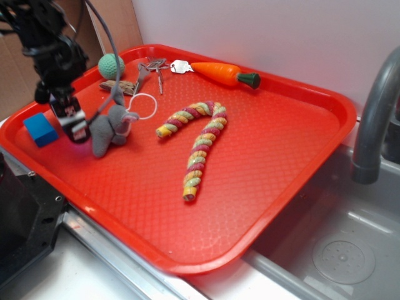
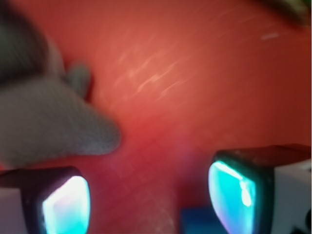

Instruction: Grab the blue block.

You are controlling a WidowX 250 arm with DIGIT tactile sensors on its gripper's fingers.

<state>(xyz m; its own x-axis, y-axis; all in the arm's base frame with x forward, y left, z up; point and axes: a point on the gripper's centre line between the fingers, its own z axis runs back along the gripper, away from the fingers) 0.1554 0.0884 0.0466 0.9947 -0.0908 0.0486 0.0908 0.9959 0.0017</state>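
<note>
While hanging low over the bumpy red plastic tray (image 1: 262, 181), holds the black robot gripper (image 1: 76, 132) wide open, with nothing between its two glowing fingers (image 2: 66, 202), ready to close on something. Has the small bright blue block (image 1: 41, 129) just beside it and the soft grey plush bunny (image 1: 109, 128) close on the other side, so probably needs a careful move toward the block. Farther off, out of the way: striped rope candy cane (image 1: 197, 147), then orange toy carrot (image 1: 219, 73).

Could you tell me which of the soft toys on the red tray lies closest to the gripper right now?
The grey plush bunny, right beside the gripper. The striped rope candy cane lies mid-tray and the green crocheted ball sits at the far edge.
</note>
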